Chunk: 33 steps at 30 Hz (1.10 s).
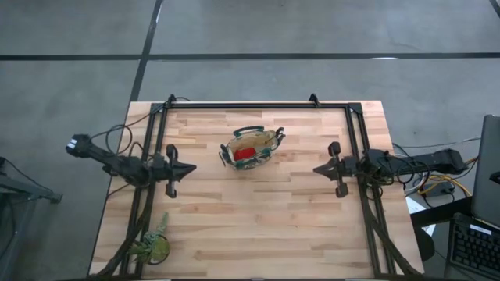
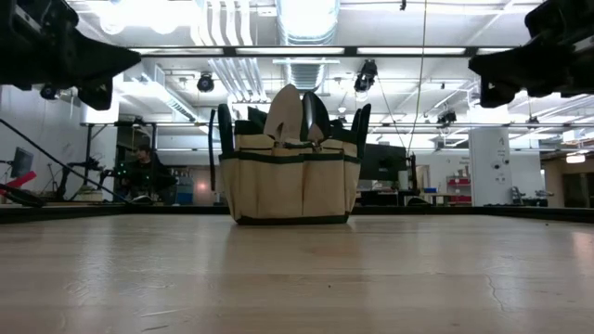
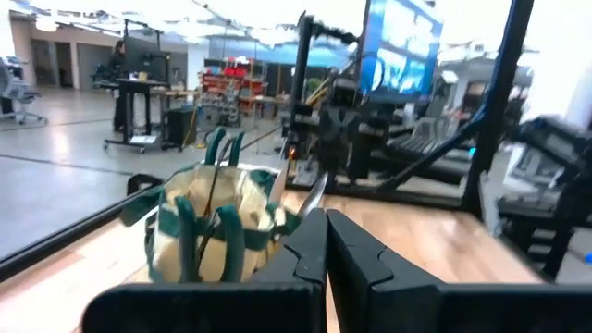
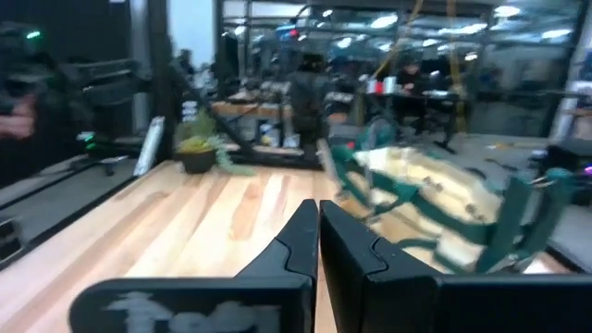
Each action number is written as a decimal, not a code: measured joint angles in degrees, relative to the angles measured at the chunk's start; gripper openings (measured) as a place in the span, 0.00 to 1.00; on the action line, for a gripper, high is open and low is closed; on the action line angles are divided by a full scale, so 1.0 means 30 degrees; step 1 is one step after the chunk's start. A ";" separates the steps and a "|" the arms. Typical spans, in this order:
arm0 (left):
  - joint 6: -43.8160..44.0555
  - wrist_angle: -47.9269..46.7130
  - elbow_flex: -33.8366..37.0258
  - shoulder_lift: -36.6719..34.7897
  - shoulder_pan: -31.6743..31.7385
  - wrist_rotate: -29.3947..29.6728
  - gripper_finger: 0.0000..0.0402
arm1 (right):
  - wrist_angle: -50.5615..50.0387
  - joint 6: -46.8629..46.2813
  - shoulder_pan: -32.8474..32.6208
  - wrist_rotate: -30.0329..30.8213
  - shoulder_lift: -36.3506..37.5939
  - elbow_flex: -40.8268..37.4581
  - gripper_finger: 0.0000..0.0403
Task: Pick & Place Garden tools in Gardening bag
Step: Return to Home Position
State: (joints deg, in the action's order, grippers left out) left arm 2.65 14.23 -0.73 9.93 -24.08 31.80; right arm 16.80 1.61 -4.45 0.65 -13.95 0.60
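An oval olive-tan fabric gardening bag [image 1: 250,148] with a dark rim and dark loop handles stands upright on the pale wooden slatted worktop [image 1: 258,226]. It is about midway between the two arms and toward the rear rail of the black metal frame [image 1: 250,104]. Seen from above, a small red item [image 1: 244,154] lies inside the bag. From worktop level, a pale silver trowel blade [image 2: 283,113] sticks up out of the bag's mouth, beside a darker tool tip [image 2: 314,113] whose kind cannot be made out. The left hand [image 1: 191,166] hangs at the left side of the worktop, pointing toward the bag and well apart from it. Its wrist camera shows the two dark fingers [image 3: 310,245] pressed together with nothing between them. The right hand [image 1: 318,169] mirrors it at the right side, likewise clear of the bag, fingers [image 4: 301,233] closed on nothing. A green leafy potted plant [image 1: 152,247] sits at the near left corner. A person [image 2: 144,167] sits in the room beyond.
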 joint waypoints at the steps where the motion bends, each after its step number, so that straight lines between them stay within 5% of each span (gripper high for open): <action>1: 0.0055 -0.0148 0.0032 -0.0385 0.0000 -0.0154 0.02 | -0.0411 0.0005 0.0000 -0.0361 0.0243 0.0000 0.02; 9: -0.0223 -0.1726 0.0057 -0.2339 0.0000 0.0258 0.02 | -0.1922 -0.1613 -0.0015 -0.1250 0.0989 -0.0015 0.02; 33: -0.0230 -0.1774 0.0087 -0.2352 0.0000 0.0265 0.02 | -0.2214 -0.1455 -0.0007 -0.1173 0.0960 -0.0022 0.02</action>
State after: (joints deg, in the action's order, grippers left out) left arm 1.96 8.91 -0.47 2.87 -24.08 32.60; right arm 10.15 -2.75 -4.47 -2.87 -11.07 0.54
